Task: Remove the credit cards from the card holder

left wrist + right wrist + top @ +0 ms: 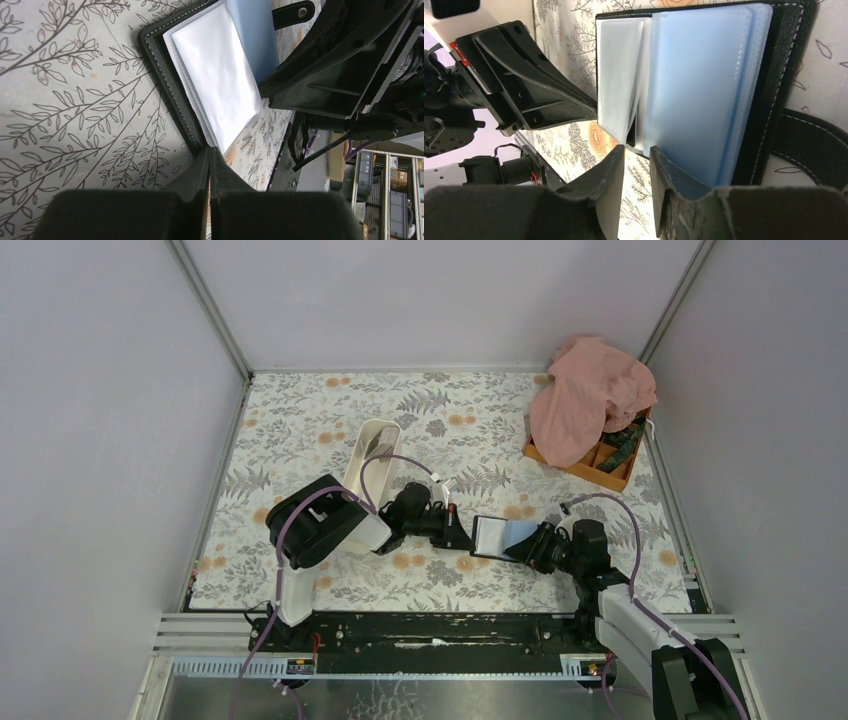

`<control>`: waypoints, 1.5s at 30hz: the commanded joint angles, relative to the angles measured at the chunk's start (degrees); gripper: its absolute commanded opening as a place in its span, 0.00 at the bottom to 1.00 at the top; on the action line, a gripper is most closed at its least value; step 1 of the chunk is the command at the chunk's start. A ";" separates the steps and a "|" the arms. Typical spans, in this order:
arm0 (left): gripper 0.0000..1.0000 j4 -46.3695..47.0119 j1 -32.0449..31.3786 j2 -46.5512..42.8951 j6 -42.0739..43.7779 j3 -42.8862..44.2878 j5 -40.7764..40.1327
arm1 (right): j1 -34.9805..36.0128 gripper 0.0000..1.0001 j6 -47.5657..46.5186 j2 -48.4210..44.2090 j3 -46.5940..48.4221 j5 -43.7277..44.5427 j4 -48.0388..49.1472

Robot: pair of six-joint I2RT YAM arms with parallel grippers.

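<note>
1. Two grippers meet at the card holder (497, 536), which lies open on the flowered worktop (300, 420), close to its near edge and a little right of the middle.
2. The black stitched cover (165, 75) is flat on the worktop with the plastic sleeves (696, 85) facing up. Most of them lie in one bluish stack, and a few clear ones stand fanned away from it.
3. The left gripper (210, 160) points at the card holder from the left. Its jaws are pressed tight together with no gap, and the tips touch the edge of the cover. Whether they pinch any of the cover I cannot tell.
4. The right gripper (636, 157) points at it from the right. Its jaws stand partly apart with a narrow gap between them. The lower edge of the fanned clear sleeves sits right at the mouth of that gap, but nothing is visibly clamped.
5. A black strap (292, 12) with a snap button sticks out from one edge of the cover onto the worktop.
6. A long white tray (358, 470) lies beyond the left arm, towards the middle of the worktop and well apart from the card holder.
7. An orange box (580, 470) sits in the far right corner of the worktop, with a pink cloth (590, 395) draped over most of it.
</note>
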 commanded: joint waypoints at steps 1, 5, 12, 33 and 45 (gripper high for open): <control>0.00 -7.92 1.20 1.91 2.18 -2.59 -3.73 | -0.29 0.34 -1.67 2.43 1.23 -1.76 2.56; 0.00 -10.62 1.02 -1.96 2.92 -1.56 -3.89 | -0.36 0.34 -2.09 4.17 1.60 -1.77 3.21; 0.00 -16.94 -0.82 -6.65 4.66 1.89 -5.51 | -0.35 0.34 -2.19 4.64 1.50 -1.79 3.57; 0.00 -19.34 -3.09 -10.60 4.53 7.27 -5.30 | -0.30 0.34 -2.44 6.38 1.61 -2.12 4.39; 0.00 -15.79 -3.11 -4.50 4.24 4.73 -4.84 | -0.35 0.34 -2.44 6.66 1.79 -1.87 3.98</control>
